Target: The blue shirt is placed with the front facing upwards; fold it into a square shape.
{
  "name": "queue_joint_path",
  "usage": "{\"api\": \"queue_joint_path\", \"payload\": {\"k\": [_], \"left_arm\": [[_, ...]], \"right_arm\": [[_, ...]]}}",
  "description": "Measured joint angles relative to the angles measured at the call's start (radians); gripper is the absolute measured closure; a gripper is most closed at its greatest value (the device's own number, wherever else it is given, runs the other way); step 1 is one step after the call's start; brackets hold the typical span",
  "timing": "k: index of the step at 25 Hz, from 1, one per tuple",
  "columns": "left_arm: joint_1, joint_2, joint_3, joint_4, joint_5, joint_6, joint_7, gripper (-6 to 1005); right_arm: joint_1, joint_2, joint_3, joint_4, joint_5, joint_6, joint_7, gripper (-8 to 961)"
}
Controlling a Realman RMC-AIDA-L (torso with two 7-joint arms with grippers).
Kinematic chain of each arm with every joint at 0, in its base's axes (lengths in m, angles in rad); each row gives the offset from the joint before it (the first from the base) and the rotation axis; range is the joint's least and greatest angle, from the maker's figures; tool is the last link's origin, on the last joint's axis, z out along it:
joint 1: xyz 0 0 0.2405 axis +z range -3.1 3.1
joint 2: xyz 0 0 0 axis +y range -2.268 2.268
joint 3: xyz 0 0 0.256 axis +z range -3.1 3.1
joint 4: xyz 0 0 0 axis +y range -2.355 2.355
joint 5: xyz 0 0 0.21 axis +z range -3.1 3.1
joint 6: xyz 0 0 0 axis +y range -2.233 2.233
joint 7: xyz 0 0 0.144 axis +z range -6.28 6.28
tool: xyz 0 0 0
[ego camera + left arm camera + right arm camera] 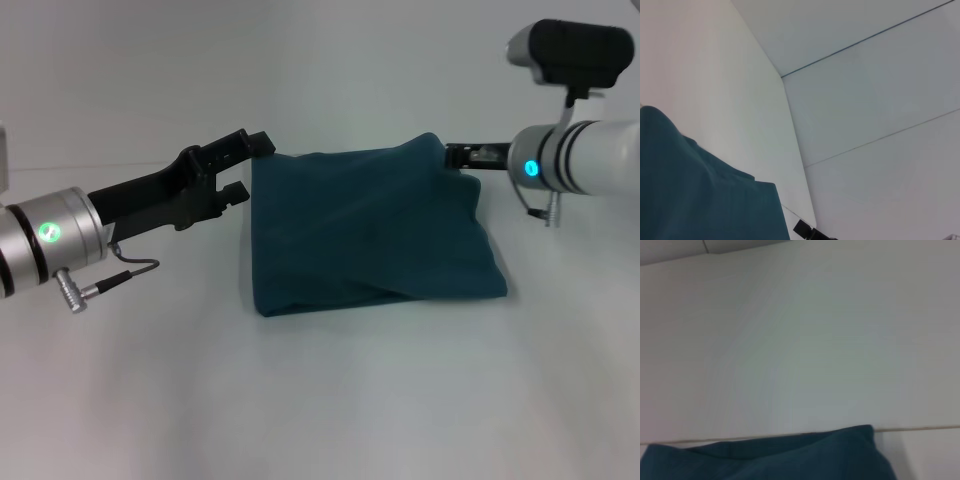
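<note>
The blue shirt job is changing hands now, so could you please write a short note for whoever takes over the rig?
Left gripper: open, at the far left corner of the dark teal-blue cotton shirt.
Right gripper: at the shirt's far right corner, where the cloth peaks upward; finger state unclear.
Shirt: on the white table, already folded into a roughly square bundle, print hidden.
Left: release the right corner, flatten it, withdraw both arms.

blue shirt (pixel 370 225) looks like soft matt cotton cloth, table (pixel 300 400) is smooth matt white, left gripper (pixel 248 168) matt black plastic.
</note>
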Motion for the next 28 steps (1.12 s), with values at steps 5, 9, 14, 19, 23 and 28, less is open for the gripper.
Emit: {"api": "queue_joint_path", "payload": {"k": [5,9,14,19,23,28], "left_arm": [[-0.004,-0.005,0.0,0.0,0.0,-0.004,0.0,51],[-0.014,-0.013,0.001,0.0,0.0,-0.011,0.001,51],[-0.034,-0.025,0.006,0.0,0.0,-0.035,0.001,50],[-0.027,-0.026,0.001,0.0,0.0,-0.039,0.001,50],[-0.016,-0.02,-0.002,0.003,-0.013,-0.039,0.001,51],[-0.01,-0.009,-0.002,0.005,-0.031,-0.041,0.001,51]], "right_arm": [[0.02,0.031,-0.012,0.044,0.001,0.097,-0.007,802],[0.06,0.025,-0.014,0.156,-0.015,0.187,-0.01,802],[0.059,0.013,-0.015,0.17,-0.069,0.133,-0.009,802],[0.029,0.013,0.0,0.091,-0.056,0.093,-0.001,801],[0.021,0.024,0.0,0.07,-0.04,0.088,-0.002,801],[0.028,0.029,-0.007,0.069,-0.007,0.107,-0.007,801]]}}
